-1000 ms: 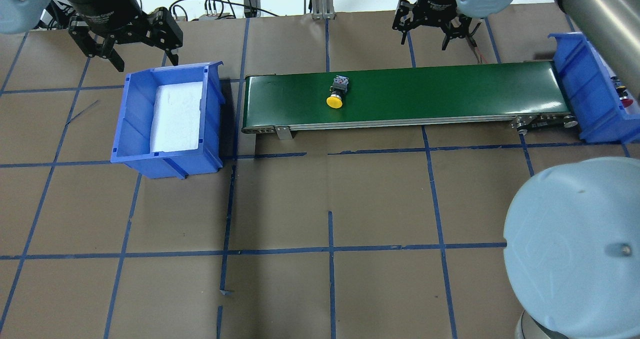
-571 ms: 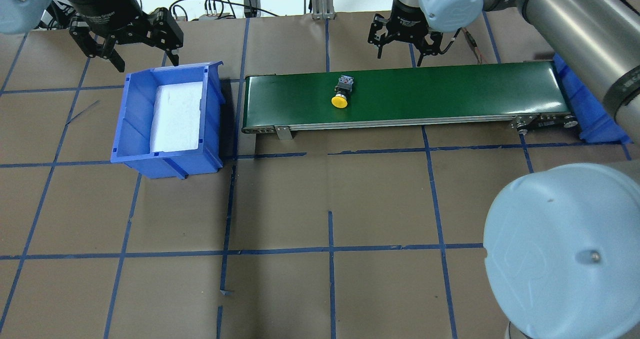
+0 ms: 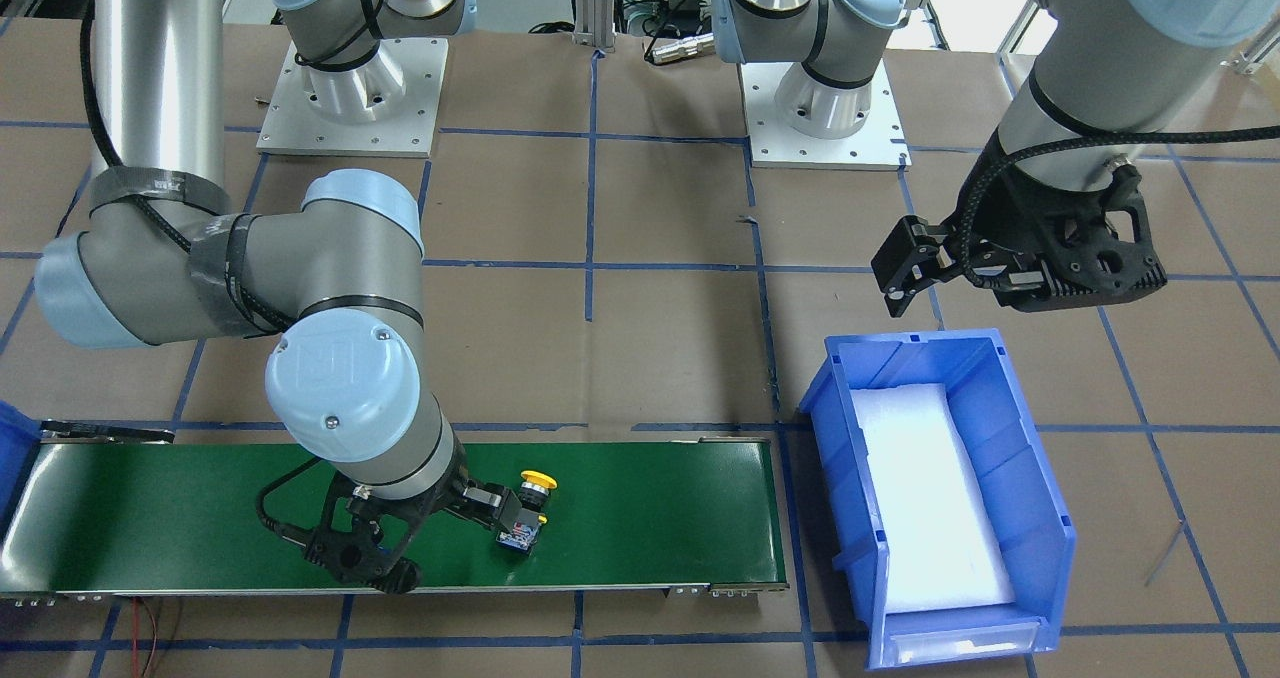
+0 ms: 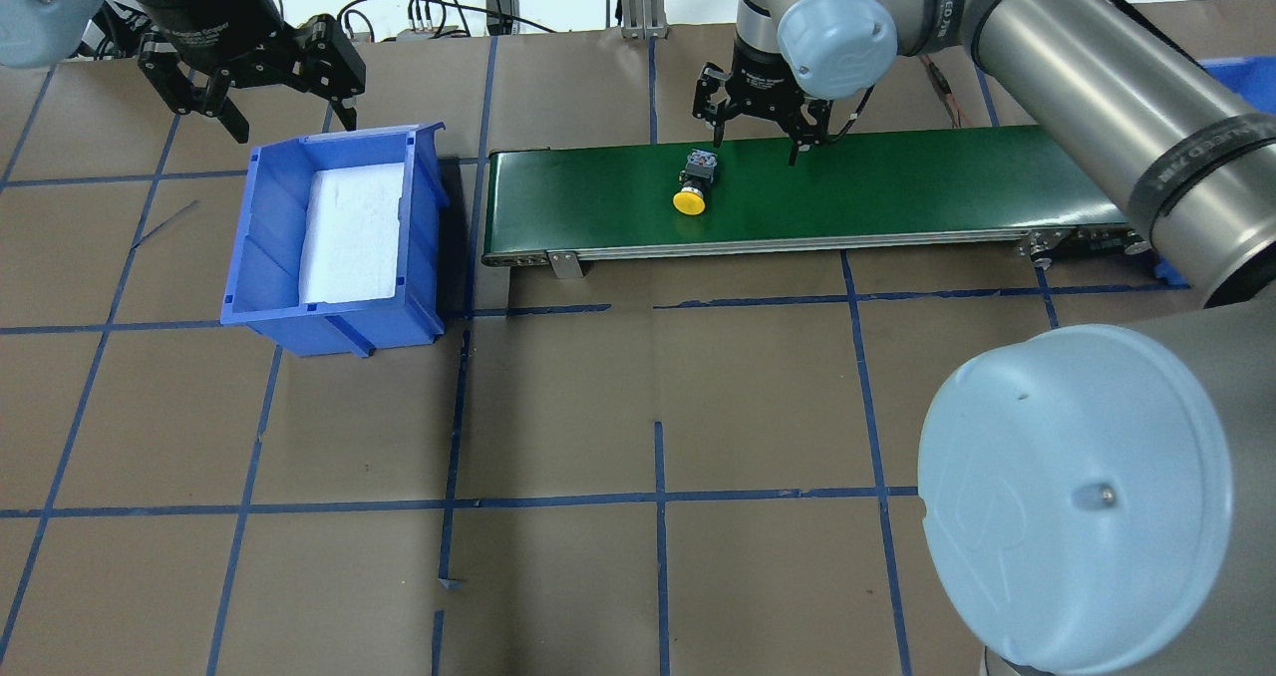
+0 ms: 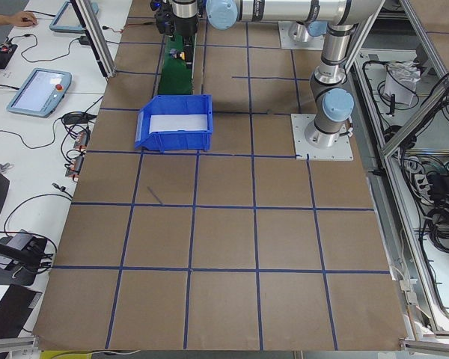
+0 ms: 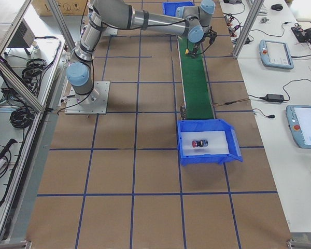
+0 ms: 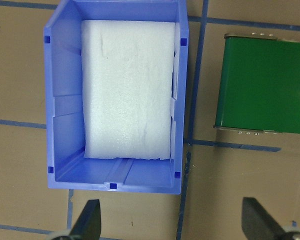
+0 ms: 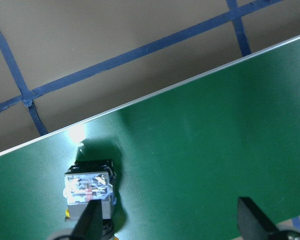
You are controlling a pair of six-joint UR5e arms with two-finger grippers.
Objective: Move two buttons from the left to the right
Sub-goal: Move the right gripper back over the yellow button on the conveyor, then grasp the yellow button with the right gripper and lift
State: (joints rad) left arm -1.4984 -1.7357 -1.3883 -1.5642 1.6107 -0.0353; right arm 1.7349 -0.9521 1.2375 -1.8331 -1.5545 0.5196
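Now right gripper (image 4: 755,150) spread wide, one finger beside yellow button (image 4: 693,185), gripping nothing, left gripper (image 4: 294,126) likewise spread, empty

Layout of the table (image 4: 598,407): the conveyor belt (image 4: 897,182) runs left to right along the far side, with the left bin (image 4: 261,247) off its left end and the right bin (image 6: 182,142) at its right end. A foam pad (image 4: 354,227) lies in the left bin. One button (image 4: 694,183) lies on the belt, left of its middle; the other button (image 6: 199,143) lies in the right bin. The right gripper (image 4: 755,150) hangs over the belt, just right of the belt's button; the left gripper (image 4: 294,126) hangs over the near part of the left bin
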